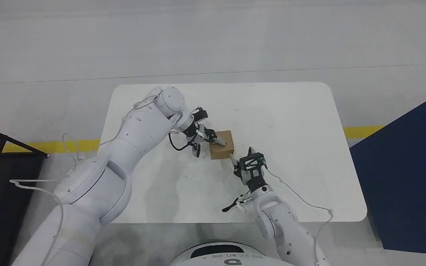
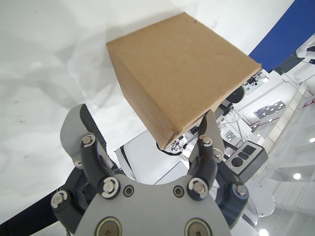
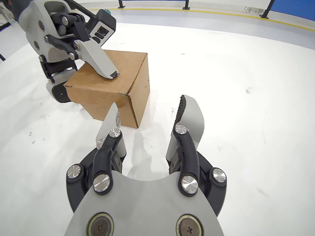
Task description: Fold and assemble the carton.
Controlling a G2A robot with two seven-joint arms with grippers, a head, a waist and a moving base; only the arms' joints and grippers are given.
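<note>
Brown carton (image 3: 110, 84), flaps closed, sits on white worktop (image 3: 221, 87), well in from its far edge. L jaws spread wide: one finger (image 3: 103, 62) tip-down on carton top, other at carton's side. R jaws apart, just by carton's nearest corner; contact unclear.

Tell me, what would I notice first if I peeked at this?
A brown carton sits closed up in the middle of the white table. The left tool has one finger pressed on its top, and the right tool hangs open and empty close beside it.
</note>
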